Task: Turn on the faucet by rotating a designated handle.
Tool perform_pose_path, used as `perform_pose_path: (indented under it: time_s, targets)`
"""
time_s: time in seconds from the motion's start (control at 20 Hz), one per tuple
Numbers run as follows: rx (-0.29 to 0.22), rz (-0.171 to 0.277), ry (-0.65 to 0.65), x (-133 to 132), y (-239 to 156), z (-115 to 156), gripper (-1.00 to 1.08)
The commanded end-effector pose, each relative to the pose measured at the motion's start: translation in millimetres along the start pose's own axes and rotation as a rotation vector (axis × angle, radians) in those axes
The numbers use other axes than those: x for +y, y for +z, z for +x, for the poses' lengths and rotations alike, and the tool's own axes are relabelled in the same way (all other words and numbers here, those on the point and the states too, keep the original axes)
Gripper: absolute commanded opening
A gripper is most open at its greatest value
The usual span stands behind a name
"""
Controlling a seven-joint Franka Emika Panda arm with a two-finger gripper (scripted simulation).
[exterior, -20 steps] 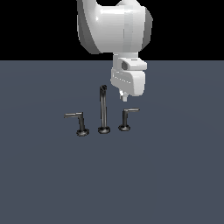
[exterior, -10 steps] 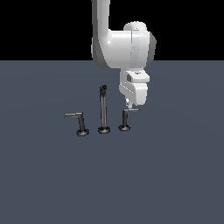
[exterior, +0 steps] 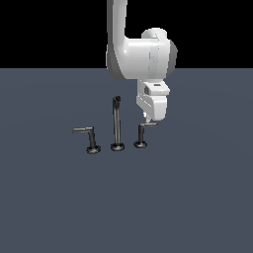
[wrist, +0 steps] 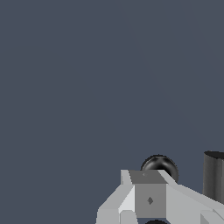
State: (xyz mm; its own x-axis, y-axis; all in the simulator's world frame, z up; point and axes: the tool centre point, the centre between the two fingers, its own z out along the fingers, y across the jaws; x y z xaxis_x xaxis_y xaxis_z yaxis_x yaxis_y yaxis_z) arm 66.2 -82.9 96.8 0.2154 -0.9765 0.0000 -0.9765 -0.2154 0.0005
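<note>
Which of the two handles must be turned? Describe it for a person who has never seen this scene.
Find the tall upright spout in the middle of the faucet. The handle stands on the exterior view's right of it, directly under the pincer. Its short arm juts right; the other handle juts left.

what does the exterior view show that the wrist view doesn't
Only the exterior view shows the whole faucet set: the left-jutting handle, the lower part of the arm, and the right-jutting handle just below the pincer. Only the wrist view shows the top of a round dark base close up. Both share the spout, the pincer and the grey floor.
</note>
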Motion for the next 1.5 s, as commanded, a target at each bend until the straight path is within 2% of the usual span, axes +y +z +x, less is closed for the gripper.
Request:
perform_pose_path:
  time_s: [0.0,0.2,0.75,0.85,1.45]
  targets:
    - [0.0,0.001,-0.003,0.1,-1.2,-0.9,-1.0]
    - [0.0,0.001,-0.003,-0.1,-1.1,-1.1,-1.0]
    - [0.0,0.001,-0.003,38.5,-1.2,17.8,-1.0]
    - [0.0,0.011,-0.014,28.2,-1.3,10.1,-1.0]
    - [0.0,0.003,-0.006,68.7,-1.1,5.8,-1.0]
